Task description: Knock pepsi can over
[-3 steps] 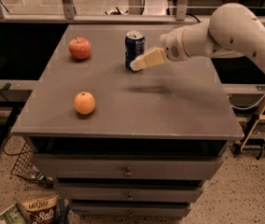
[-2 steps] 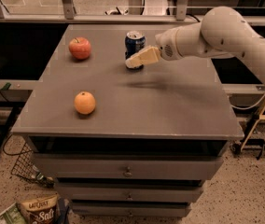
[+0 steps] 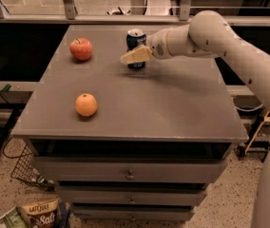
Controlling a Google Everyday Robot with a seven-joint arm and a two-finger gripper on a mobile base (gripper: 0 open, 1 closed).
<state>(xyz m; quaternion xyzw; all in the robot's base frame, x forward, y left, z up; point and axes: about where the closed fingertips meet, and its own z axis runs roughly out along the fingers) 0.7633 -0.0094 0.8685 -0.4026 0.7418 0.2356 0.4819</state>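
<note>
- Leftward travel since the earlier frames: the white arm [image 3: 230, 44] has carried the pincer [image 3: 131, 57] from just right of the pepsi can [image 3: 135, 39] to across its near side, while the can has kept its place and stayed upright.
- The grey counter [image 3: 173, 108] fills the middle of the scene, with a stack of drawers [image 3: 130, 175] beneath its near edge.
- The arm reaches in from the right, above the far right part of the counter.
- The pincer, pale tan, points left and covers the middle of the can; whether it touches the can, and whether it is wide or narrow, I cannot tell.
- The pepsi can stands at the far middle of the counter, its silver top and blue base showing above and below the pincer.
- A red apple [image 3: 81, 49] sits at the far left, well apart from the can.
- An orange [image 3: 86, 104] lies nearer, on the left side.
</note>
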